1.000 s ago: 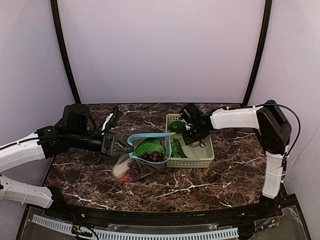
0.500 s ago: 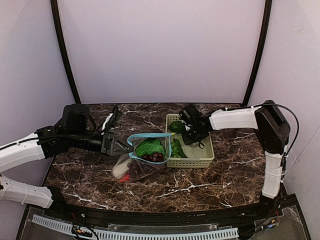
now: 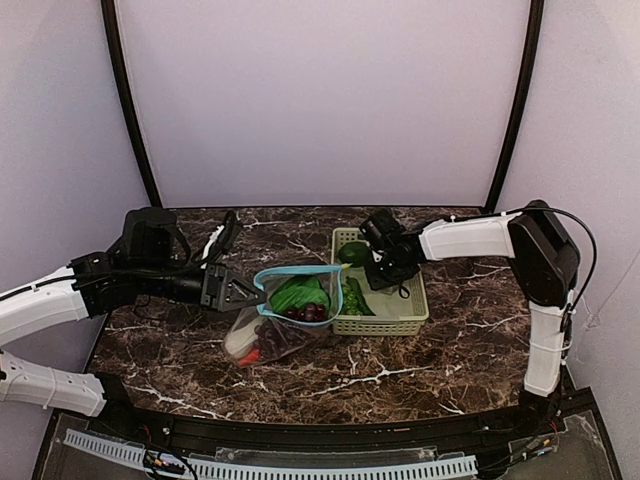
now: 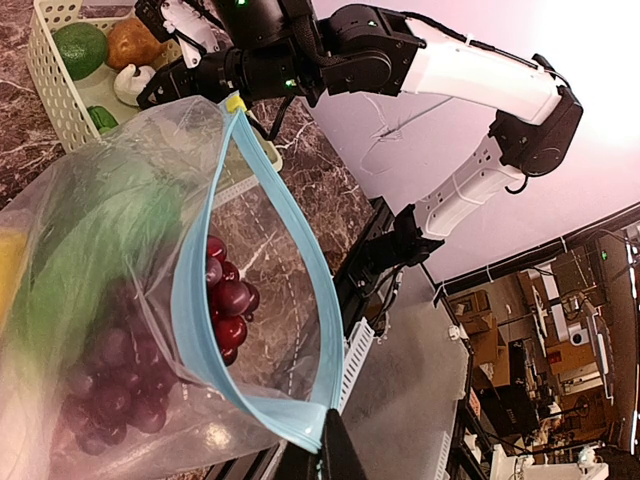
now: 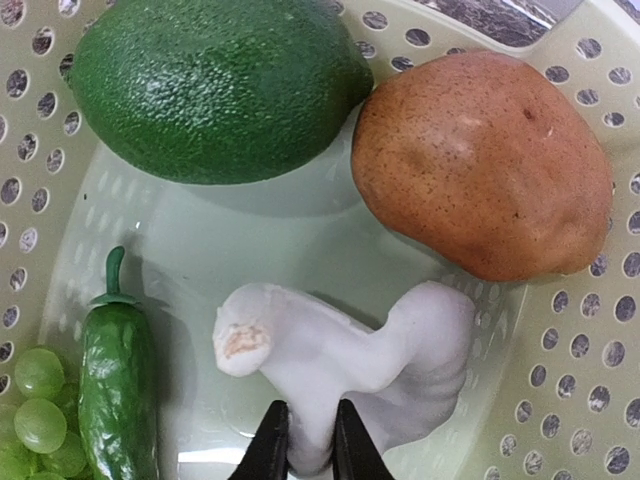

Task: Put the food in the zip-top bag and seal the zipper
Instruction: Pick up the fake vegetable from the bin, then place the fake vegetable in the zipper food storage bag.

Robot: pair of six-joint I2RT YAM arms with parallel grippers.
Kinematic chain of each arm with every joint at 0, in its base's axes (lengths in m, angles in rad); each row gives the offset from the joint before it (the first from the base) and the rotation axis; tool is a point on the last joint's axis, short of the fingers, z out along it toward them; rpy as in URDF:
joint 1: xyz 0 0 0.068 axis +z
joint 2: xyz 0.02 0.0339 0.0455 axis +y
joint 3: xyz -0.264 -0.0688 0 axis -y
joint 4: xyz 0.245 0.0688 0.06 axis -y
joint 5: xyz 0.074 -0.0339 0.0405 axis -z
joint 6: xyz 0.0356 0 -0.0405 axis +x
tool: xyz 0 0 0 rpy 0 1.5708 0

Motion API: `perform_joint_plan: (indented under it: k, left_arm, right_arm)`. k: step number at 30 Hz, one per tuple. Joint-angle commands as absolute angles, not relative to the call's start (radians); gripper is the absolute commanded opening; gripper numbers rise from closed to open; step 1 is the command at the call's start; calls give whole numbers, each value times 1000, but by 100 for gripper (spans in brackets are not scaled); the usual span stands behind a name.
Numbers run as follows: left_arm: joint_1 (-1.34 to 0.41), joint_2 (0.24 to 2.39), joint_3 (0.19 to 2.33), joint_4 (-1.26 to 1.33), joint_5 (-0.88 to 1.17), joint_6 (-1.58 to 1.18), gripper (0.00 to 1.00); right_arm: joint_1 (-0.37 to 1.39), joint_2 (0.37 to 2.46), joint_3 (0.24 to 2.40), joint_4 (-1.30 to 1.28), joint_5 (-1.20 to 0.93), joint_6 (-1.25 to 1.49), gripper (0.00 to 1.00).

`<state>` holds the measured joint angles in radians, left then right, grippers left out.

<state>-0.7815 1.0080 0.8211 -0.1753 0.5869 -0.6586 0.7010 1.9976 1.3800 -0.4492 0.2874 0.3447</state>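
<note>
The clear zip-top bag (image 3: pixel 270 335) is held up with its mouth open, and the teal zipper (image 3: pixel 298 270) forms a loop. My left gripper (image 3: pixel 250 293) is shut on the zipper's end (image 4: pixel 300 425). Purple grapes (image 4: pixel 225 300), a leafy green (image 4: pixel 100 240) and a red pepper (image 3: pixel 250 355) lie inside the bag. My right gripper (image 5: pixel 305 440) reaches down into the basket, its fingers shut on the stem of the white bulb (image 5: pixel 350 350). Beside the bulb lie a brown potato (image 5: pixel 485 165), a round dark green fruit (image 5: pixel 215 85), a small green pepper (image 5: pixel 115 370) and green grapes (image 5: pixel 35 410).
The pale green lattice basket (image 3: pixel 410 315) stands right of the bag, touching it, on the dark marble table (image 3: pixel 450 360). Its perforated walls (image 5: pixel 560 380) close in around my right gripper. Black frame posts stand at the back corners.
My right gripper has edged slightly to the left inside the basket. The left arm and the bag have stayed still.
</note>
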Motion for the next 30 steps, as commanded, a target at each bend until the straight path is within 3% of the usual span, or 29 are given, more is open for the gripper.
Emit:
perform_joint_plan:
  k: [1, 9, 18, 23, 30]
  left_arm:
    - [-775, 967, 821, -155, 602, -658, 1]
    - [-775, 960, 815, -148, 598, -665, 1]
    - [-775, 974, 812, -123, 608, -688, 1]
    - [-775, 980, 813, -102, 613, -714, 1]
    - [-775, 966, 802, -113, 611, -722, 1]
  right_arm:
    - [695, 1995, 1359, -438, 280, 366, 10]
    - [693, 1829, 1304, -444, 239, 378, 5]
    - [707, 1433, 1182, -458, 33, 376, 4]
    - [801, 1266, 1185, -487, -103, 349, 4]
    - [986, 1236, 1223, -475, -187, 301, 4]
